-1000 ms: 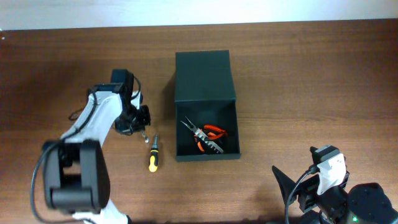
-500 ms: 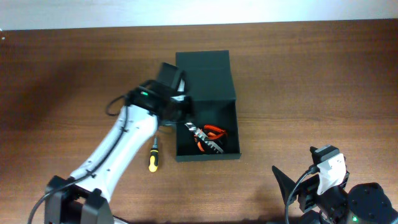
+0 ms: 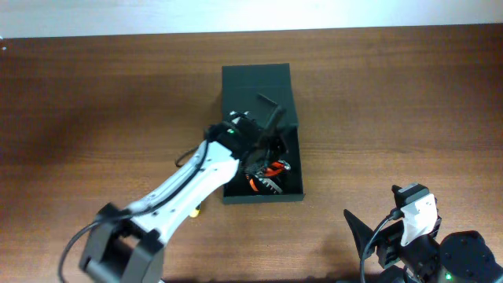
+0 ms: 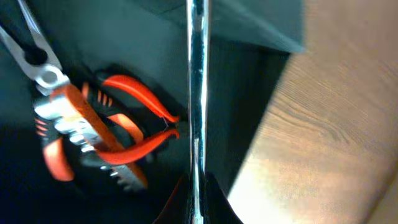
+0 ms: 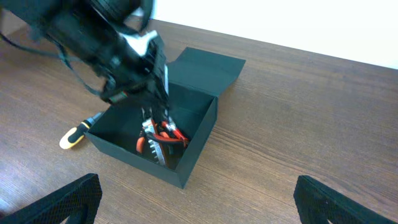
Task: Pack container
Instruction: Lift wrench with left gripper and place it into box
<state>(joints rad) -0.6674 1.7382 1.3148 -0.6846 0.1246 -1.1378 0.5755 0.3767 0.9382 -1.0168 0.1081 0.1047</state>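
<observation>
Left gripper (image 3: 265, 148) closed on a thin metal rod (image 4: 197, 93), above the open container (image 3: 255, 93), orange pliers (image 4: 87, 121) inside, right gripper (image 5: 198, 200) spread wide, empty

dark container (image 4: 112, 31) holding orange-handled pliers (image 4: 134, 93), thin metal rod (image 4: 198, 74) upright at centre, table (image 4: 336, 124) right

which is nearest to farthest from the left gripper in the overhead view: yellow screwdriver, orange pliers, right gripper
1. orange pliers, in the container
2. yellow screwdriver, on the table left of the container
3. right gripper, at the bottom right
</observation>
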